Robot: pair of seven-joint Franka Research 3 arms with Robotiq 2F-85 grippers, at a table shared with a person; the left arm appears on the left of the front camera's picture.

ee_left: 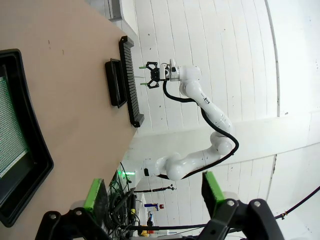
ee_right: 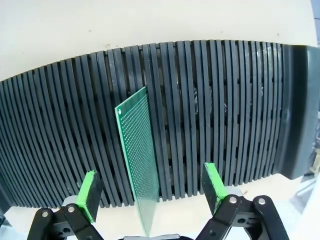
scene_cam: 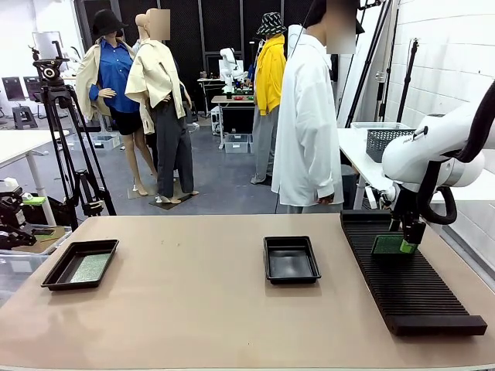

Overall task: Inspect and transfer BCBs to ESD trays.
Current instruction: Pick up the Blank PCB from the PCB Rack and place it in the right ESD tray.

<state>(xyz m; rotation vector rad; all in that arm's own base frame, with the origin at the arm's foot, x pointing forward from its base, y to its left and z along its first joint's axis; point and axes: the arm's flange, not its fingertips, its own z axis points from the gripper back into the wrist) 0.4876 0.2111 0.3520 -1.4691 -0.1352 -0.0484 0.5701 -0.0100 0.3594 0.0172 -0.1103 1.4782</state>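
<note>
One BCB [ee_right: 137,155] stands on edge in a slot of the black ribbed rack [ee_right: 225,115], a thin green perforated board. My right gripper [ee_right: 152,187] is open astride it, with its green pads [ee_right: 91,187] well clear on both sides. From the front, the right gripper [scene_cam: 407,246] hangs over that BCB [scene_cam: 384,245] at the rack's far end. A second BCB [scene_cam: 89,267] lies flat in the left ESD tray [scene_cam: 54,278]. The middle ESD tray [scene_cam: 291,274] holds nothing. My left gripper [ee_left: 154,192] is open and empty, above the table beside the left ESD tray [ee_left: 35,155].
A person in a white shirt [scene_cam: 309,116] stands at the far side of the table, hands down. The long rack [scene_cam: 410,294] runs along the table's right side. A camera tripod [scene_cam: 66,147] stands off the left corner, and a mesh basket [scene_cam: 387,141] sits on a side table.
</note>
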